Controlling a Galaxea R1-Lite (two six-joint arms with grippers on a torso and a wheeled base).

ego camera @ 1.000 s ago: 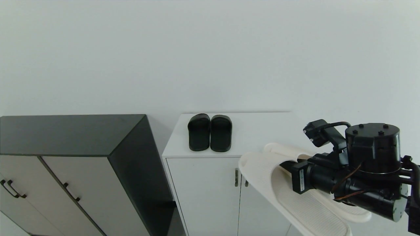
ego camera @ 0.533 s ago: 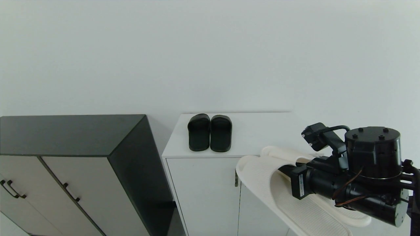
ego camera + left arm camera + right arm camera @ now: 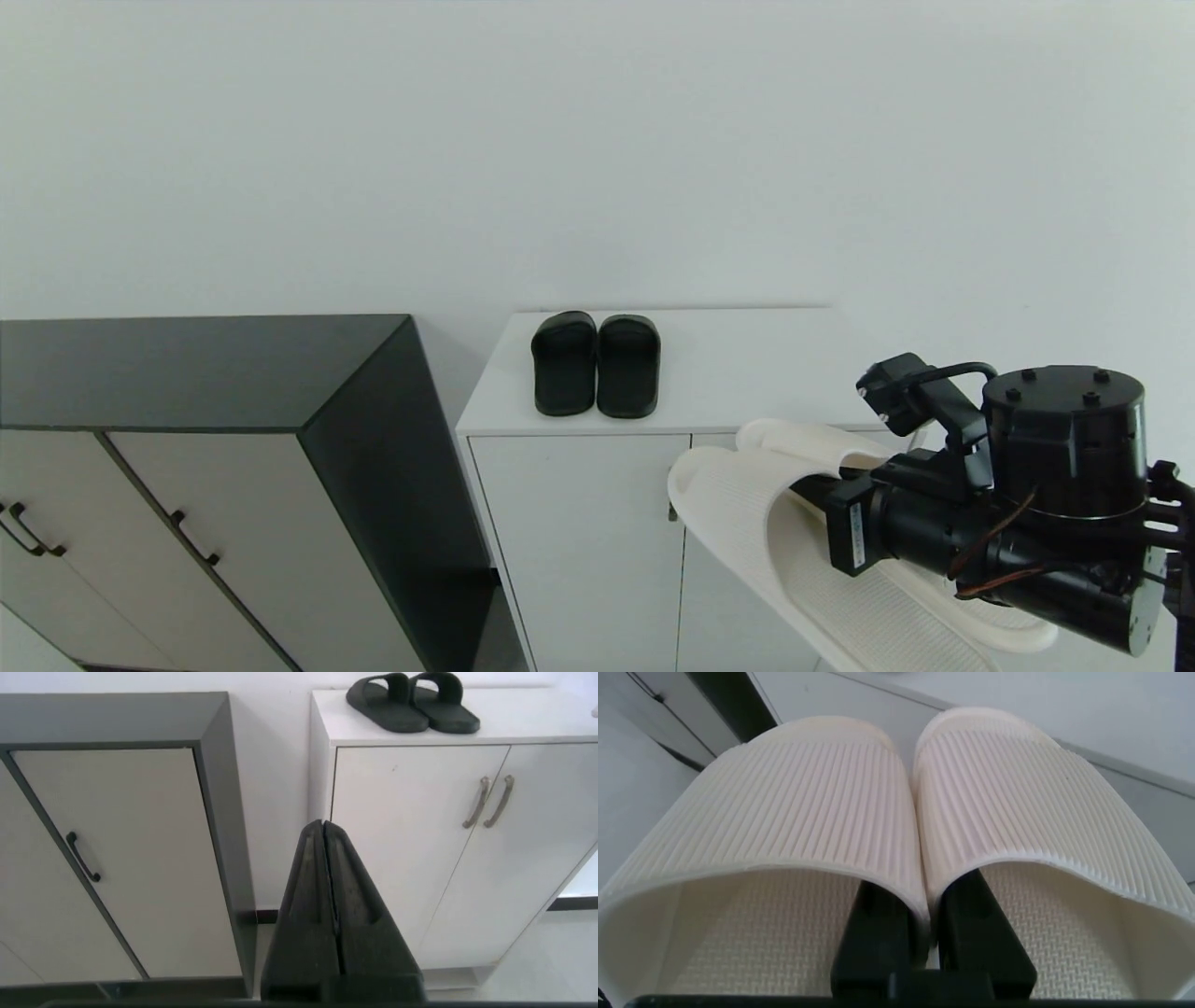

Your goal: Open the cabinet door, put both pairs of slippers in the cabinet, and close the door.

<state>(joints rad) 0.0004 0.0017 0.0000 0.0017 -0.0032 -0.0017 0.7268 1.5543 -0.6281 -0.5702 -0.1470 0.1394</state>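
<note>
1. Over the last 1.0 s the whole head view has shifted. The tops of the cabinet and the dark cabinet both sit higher in the picture, so the camera has moved and the furniture has not.
2. Measured against the cabinet, the right gripper has stayed at the same height with the white pair. 1.0 s ago the toes overlapped the top's front edge. Now they still overlap it, in front of the doors, and cover most of the handles in the head view.
3. The load seems to be heading for shelf height, yet both doors are shut. I judge that nothing can go in until 1 door is pulled open.
4. The right gripper has 1 finger inside each white slipper and pinches the 2 adjoining strap walls between them.
5. The left gripper has its fingers pressed together around nothing. It is well apart from the handles and looks like the free one for the pull.
6. The black pair has not moved on the cabinet's top. Its 2 slippers lie side by side, touching, on the left half. Both pairs are thus outside the cabinet.
</note>
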